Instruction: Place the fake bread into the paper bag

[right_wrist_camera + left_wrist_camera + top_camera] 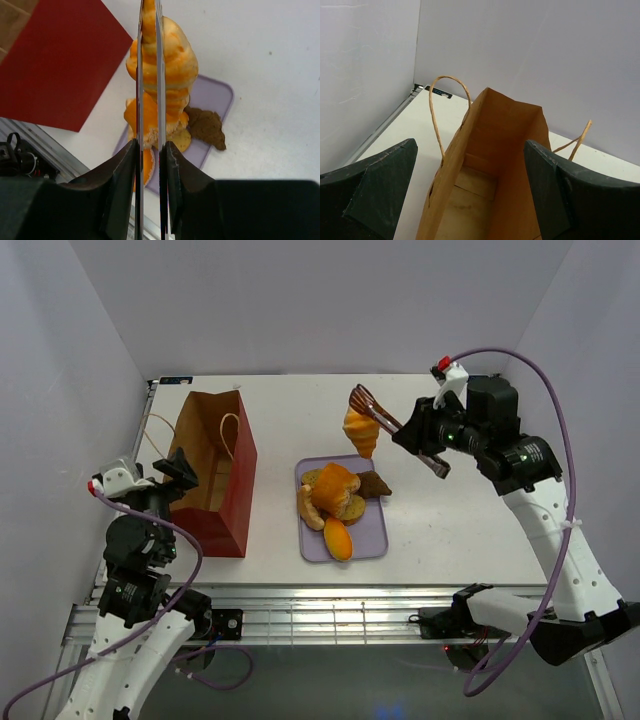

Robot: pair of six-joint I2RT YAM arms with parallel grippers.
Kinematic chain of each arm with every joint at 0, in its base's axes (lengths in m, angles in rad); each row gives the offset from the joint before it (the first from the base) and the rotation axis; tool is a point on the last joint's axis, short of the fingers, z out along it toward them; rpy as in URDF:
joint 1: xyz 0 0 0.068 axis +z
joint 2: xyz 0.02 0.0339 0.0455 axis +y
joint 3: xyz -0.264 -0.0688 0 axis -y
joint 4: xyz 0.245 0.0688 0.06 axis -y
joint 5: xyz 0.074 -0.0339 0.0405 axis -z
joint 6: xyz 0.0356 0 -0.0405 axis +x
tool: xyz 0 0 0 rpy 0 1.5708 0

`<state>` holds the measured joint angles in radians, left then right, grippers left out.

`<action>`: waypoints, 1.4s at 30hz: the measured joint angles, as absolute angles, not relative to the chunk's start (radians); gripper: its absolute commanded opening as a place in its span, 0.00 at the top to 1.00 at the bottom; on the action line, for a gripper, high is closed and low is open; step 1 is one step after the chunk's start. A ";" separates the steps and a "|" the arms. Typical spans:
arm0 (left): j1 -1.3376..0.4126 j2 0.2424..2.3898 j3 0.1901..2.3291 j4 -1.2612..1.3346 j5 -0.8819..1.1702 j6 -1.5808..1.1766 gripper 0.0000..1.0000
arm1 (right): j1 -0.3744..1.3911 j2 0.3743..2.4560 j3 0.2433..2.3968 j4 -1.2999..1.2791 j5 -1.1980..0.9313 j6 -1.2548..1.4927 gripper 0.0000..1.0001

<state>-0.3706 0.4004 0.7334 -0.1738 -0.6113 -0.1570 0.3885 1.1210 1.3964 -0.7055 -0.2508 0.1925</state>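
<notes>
Found the right gripper (421, 446) closed tight on the handles of a pair of tongs (385, 418), the two thin blades squeezed nearly together between its fingers (120, 175) in the right wrist view. Saw the tongs pinching a golden-orange croissant (360, 430), raised clear of the table (460, 530) near the far edge of the lavender tray (372, 532). Saw the croissant touched by the tongs alone, with open air on every side.

Counted the rest of the fake bread heaped on the tray:
- an orange bun (335, 483) at the middle
- a pale crescent roll (310, 508) along the left edge
- an orange oval piece (338, 538) toward the near edge
- a brown-crusted slice (376, 483) at the right edge, its tip poking just past the rim

Located the paper bag (228, 498) upright to the left of the tray, mouth open upward, tan inside showing down to the floor, parted from the tray by a strip of bare table. Saw one cord handle (437, 112) looping up from the bag's left rim.

Found the left gripper (180, 475) open wide at the near end of the bag's mouth, its dark fingers (375, 190) spread to either side in the left wrist view. Could not tell whether the right-hand finger touched the paper.

Noted only a narrow lane of table between the bag and the left wall. Noted broad bare table between bag mouth and croissant, and more beyond and right of the tray up to the walls.
</notes>
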 measured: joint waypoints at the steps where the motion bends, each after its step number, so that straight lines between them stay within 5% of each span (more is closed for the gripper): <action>1: -0.371 0.392 0.730 -0.172 -0.619 -0.157 0.02 | 0.389 1.140 1.441 -0.711 -0.261 0.188 0.75; 25: -0.371 0.306 0.698 -0.129 -0.786 -0.146 0.03 | 0.738 1.635 2.209 -0.663 -0.354 0.222 0.74; 42: -0.371 0.292 0.695 -0.126 -0.804 -0.139 0.03 | 0.795 1.761 2.243 -0.410 -0.400 0.319 0.73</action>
